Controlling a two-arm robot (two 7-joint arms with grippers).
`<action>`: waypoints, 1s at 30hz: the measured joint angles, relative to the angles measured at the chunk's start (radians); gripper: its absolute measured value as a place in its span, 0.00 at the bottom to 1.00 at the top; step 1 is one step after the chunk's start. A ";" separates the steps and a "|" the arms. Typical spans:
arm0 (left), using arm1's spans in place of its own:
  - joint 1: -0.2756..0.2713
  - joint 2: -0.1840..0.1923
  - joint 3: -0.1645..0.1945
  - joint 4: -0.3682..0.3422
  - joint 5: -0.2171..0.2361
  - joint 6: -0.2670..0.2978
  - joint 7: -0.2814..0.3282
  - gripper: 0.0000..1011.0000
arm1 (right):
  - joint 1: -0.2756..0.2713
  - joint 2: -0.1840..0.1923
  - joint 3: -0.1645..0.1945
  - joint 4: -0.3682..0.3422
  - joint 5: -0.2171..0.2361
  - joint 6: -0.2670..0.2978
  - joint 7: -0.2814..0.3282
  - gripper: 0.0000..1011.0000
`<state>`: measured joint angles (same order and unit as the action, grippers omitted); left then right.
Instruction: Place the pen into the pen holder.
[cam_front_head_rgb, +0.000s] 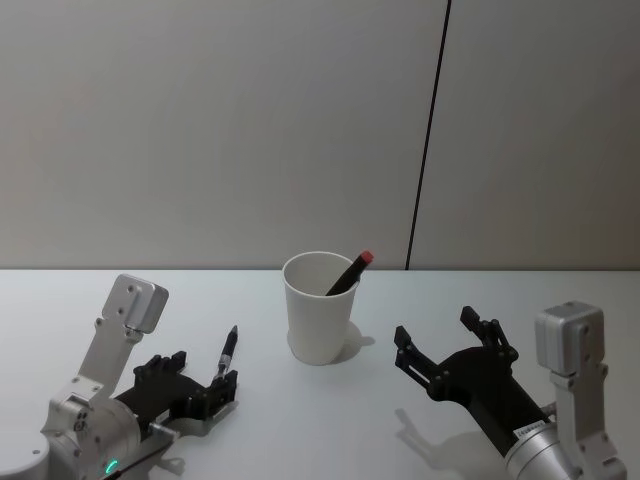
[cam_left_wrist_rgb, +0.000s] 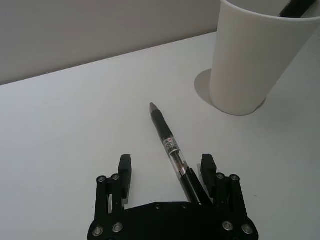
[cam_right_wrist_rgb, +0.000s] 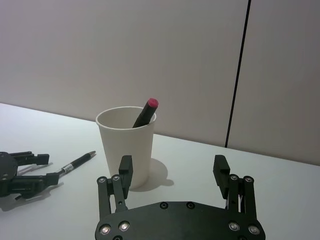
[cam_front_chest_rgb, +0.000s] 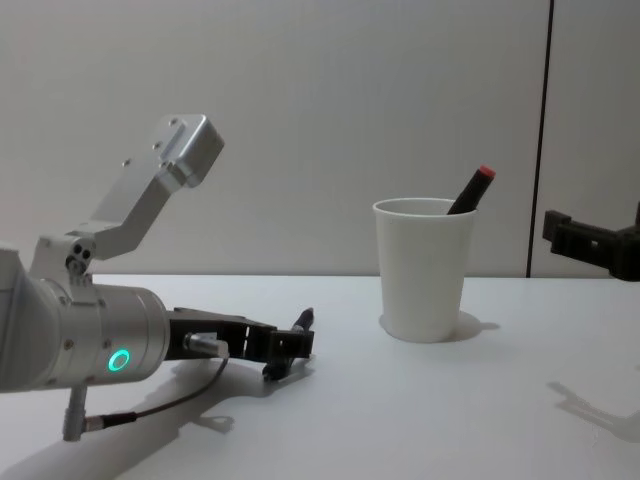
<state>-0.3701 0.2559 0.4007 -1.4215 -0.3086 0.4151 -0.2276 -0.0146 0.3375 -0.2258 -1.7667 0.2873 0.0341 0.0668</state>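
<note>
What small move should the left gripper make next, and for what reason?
Probably close the left gripper on the pen. Its fingers are open, and the pen lies flat on the table with its barrel inside the gap between them, so a grasp seems ready. The pen holder stands nearby. The right gripper is open on the pen holder's other side.

The cup (cam_front_head_rgb: 318, 320) wall hides the lower part of the red-capped pen (cam_front_head_rgb: 352, 270) inside it, the near end of the black pen (cam_left_wrist_rgb: 167, 140) is lost behind the left gripper (cam_left_wrist_rgb: 166, 162), and the chest view's right edge cuts off the right gripper (cam_front_head_rgb: 435, 327).
</note>
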 joint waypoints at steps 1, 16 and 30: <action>0.000 0.000 0.000 0.000 0.000 0.001 0.000 0.90 | 0.000 0.000 0.000 0.000 0.000 0.000 0.000 0.99; -0.001 -0.002 -0.002 -0.002 0.001 0.008 -0.001 0.44 | 0.000 0.000 0.000 0.000 0.000 0.000 0.000 0.99; -0.001 -0.003 -0.004 -0.002 0.001 0.008 -0.002 0.09 | 0.000 0.000 0.000 0.000 0.000 0.000 0.000 0.99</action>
<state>-0.3716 0.2530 0.3972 -1.4236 -0.3075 0.4233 -0.2293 -0.0146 0.3375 -0.2258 -1.7668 0.2873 0.0341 0.0668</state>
